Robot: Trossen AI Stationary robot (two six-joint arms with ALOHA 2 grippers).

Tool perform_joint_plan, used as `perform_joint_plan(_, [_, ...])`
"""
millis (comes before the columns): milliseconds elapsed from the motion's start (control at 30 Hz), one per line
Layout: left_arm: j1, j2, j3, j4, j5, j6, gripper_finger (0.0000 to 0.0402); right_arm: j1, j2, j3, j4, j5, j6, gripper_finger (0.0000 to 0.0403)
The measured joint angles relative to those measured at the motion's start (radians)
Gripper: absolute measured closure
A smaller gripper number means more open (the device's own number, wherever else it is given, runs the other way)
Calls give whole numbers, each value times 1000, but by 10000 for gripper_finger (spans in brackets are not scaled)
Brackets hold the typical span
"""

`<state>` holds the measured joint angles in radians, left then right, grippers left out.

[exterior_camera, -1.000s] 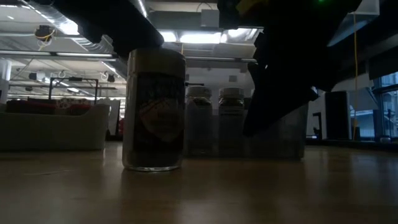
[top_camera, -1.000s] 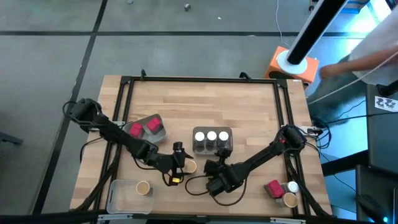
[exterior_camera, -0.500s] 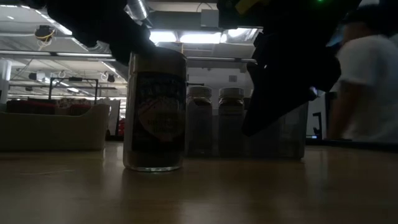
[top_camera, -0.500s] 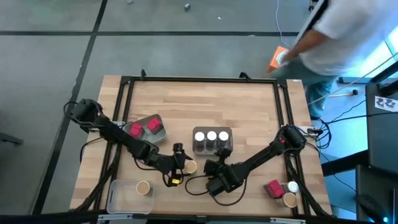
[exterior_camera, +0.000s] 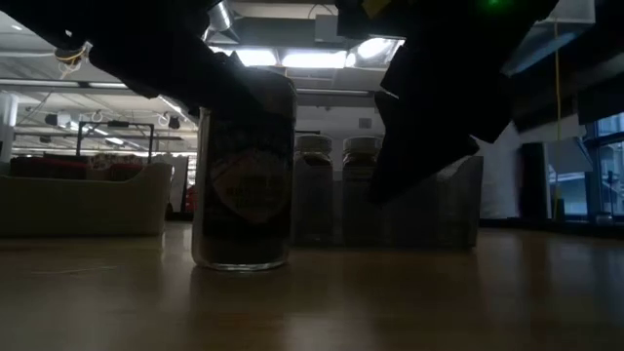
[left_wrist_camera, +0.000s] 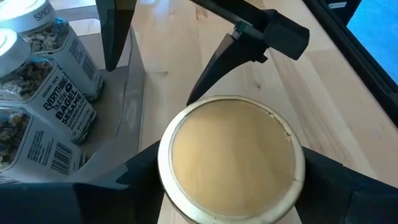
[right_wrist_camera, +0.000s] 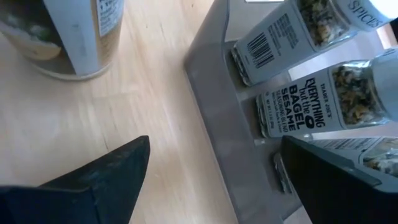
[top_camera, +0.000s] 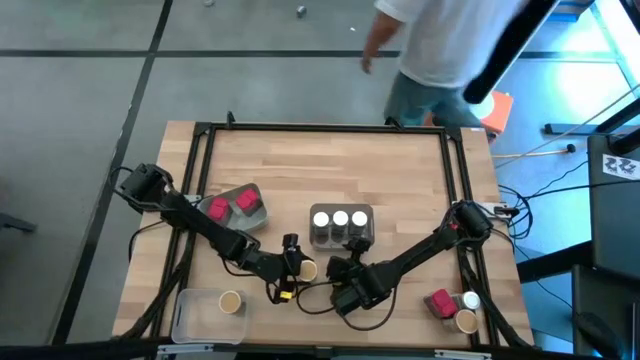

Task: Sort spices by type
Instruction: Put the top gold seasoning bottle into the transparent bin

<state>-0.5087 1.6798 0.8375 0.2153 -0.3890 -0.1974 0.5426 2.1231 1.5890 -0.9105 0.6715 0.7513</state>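
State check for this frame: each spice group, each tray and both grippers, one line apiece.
White-lid jars: three, upright in the middle tray.
Red packets: two in the left tray.
Tan-lid jar: upright on the table, between the left gripper fingers.
Near-left tray: one tan-lid jar inside.
Right gripper: open, empty, beside the middle tray.
Near-right cluster: one of each kind, unsorted.
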Motion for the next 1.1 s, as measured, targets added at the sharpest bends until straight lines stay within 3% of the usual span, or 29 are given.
perform_joint_plan(267, [-26,-56,5,-51,-5,1,145,0,0,0,5,18,-1,43])
perform_joint_plan(600, [-133,-231,134,-448,-21,-46,145,0,0,0,5,18,-4,43])
perform_joint_plan(933, [-249,-383,245,-804,-51,-228,145,0,0,0,31,21,-26,43])
perform_joint_plan(1100, [-323,-457,273,-942,-12,-408,145,0,0,0,31,21,-26,43])
